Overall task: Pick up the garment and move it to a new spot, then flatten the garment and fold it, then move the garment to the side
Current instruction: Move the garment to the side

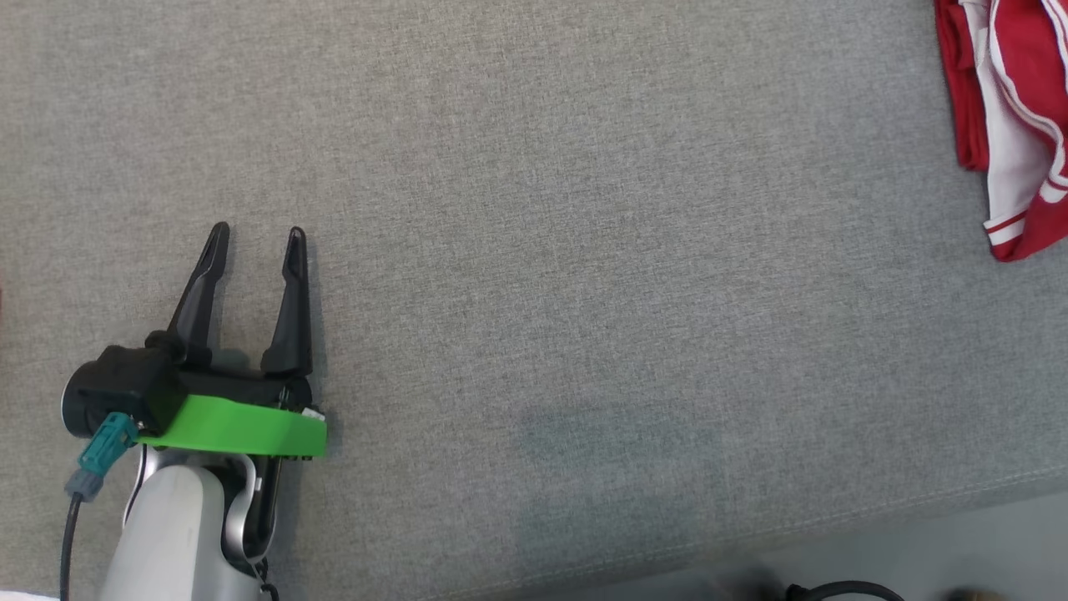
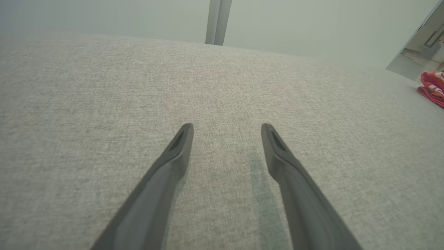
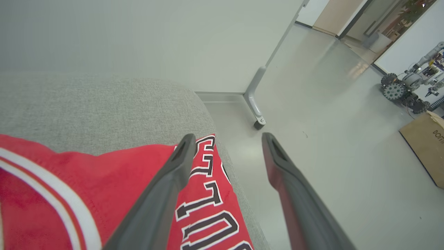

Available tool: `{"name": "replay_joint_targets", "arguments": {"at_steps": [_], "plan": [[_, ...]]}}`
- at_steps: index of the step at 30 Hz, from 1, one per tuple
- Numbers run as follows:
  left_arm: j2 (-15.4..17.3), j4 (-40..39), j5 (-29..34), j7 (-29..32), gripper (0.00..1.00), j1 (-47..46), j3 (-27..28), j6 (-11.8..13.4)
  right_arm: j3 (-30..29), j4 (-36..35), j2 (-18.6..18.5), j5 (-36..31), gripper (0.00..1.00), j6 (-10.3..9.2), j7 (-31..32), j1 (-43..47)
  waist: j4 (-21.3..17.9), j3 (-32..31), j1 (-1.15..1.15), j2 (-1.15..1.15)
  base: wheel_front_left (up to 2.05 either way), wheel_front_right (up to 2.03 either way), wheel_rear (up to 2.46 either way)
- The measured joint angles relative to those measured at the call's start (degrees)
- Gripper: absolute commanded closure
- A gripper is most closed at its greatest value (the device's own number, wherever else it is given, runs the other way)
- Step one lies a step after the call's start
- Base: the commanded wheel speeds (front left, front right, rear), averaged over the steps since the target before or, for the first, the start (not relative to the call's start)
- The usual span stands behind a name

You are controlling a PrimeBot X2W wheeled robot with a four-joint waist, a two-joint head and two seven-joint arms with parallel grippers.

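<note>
- The left end effector [image 1: 257, 238], jaws spread and empty, hovers over the left part of the grey fabric surface [image 1: 584, 250], near its front edge.
- Open fabric spans the surface's middle.
- The red-and-white garment [image 1: 1014, 125] lies bunched at the surface's right edge.
- The right end effector [image 3: 227, 139], jaws apart and gripping nothing, straddles that edge.

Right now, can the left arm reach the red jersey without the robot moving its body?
Probably not. The left fingers are open at the near left of the grey cushion, while the jersey lies at its far right edge. Nothing blocks the way, but the bare stretch between looks too long.
</note>
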Motion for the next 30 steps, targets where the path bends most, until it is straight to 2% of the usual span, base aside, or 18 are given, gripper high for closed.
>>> {"name": "replay_joint_targets", "arguments": {"at_steps": [3,7,12,16,20,23,28,30], "plan": [[-0.9,0.3,0.0,0.0,0.0,1.2,0.7,0.0,2.4,-1.6,1.8,-1.7,0.0,0.0,-5.3,0.4,0.0,-1.6,0.0,0.0,0.0,0.0,0.0],[-1.6,0.7,0.0,0.0,0.0,3.6,1.9,0.0,7.2,-6.0,4.0,-0.7,0.0,0.01,-11.1,3.4,0.1,-4.7,0.0,0.0,0.0,0.0,0.0],[-2.9,1.2,0.0,0.0,0.0,6.9,3.7,0.0,12.1,-16.6,4.5,4.0,0.0,0.0,-14.0,14.3,0.8,-10.4,0.0,0.0,0.0,0.0,0.0],[-3.8,1.5,0.0,0.0,0.0,8.6,5.2,0.0,12.5,-25.0,5.6,6.2,0.0,0.01,-14.8,25.7,2.0,-14.1,0.0,0.0,0.0,0.0,0.0],[-4.7,1.7,-0.1,0.0,0.0,10.4,6.9,0.0,11.5,-31.0,9.3,8.3,0.0,0.0,-15.2,35.6,3.6,-17.2,-0.01,0.0,0.0,0.0,0.0],[-4.8,2.1,0.0,0.0,0.0,11.3,7.8,0.0,11.5,-35.6,11.0,4.7,0.0,0.0,-15.4,40.5,5.0,-18.6,-0.01,0.0,0.0,0.0,0.0],[-5.3,4.5,0.0,0.0,0.0,12.2,8.7,0.0,9.3,-40.2,17.2,2.4,0.0,0.01,-15.4,47.1,6.6,-20.4,-0.01,0.0,0.0,0.0,0.0],[-5.4,5.2,0.0,0.0,0.0,12.2,9.0,0.0,8.2,-41.6,18.5,2.4,0.0,0.01,-15.4,47.9,6.9,-20.6,-0.01,0.0,0.0,0.0,0.0]]}}
